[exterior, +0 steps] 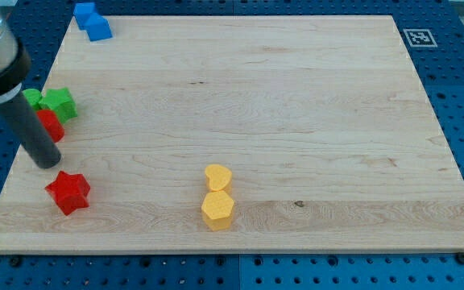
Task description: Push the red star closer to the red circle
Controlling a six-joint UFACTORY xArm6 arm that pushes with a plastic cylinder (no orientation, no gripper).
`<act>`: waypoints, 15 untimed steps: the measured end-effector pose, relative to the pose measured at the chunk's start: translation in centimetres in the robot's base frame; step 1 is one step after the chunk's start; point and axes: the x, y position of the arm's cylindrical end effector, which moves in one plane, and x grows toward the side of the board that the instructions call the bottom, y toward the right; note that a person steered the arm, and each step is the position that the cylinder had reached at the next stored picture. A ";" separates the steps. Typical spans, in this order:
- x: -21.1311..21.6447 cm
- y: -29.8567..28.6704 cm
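Observation:
The red star [69, 192] lies near the view's bottom left on the wooden board [296, 97]. The red circle [52, 124] sits above it at the left edge, partly hidden behind my rod. My tip [46, 161] rests on the board between the two, just above and left of the red star and just below the red circle. It stands a small gap away from the star.
A green star [60, 104] and another green block [32, 98] sit right above the red circle. Two blue blocks [93, 21] lie at the top left corner. A yellow heart [217, 176] and a yellow hexagon [217, 209] sit touching at bottom centre.

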 end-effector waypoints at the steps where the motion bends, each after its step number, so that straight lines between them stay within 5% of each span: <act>1: 3.9 -0.8; 3: 10.0 -1.2; 5: 9.5 3.3; 11: -0.4 8.5; 15: 8.1 8.9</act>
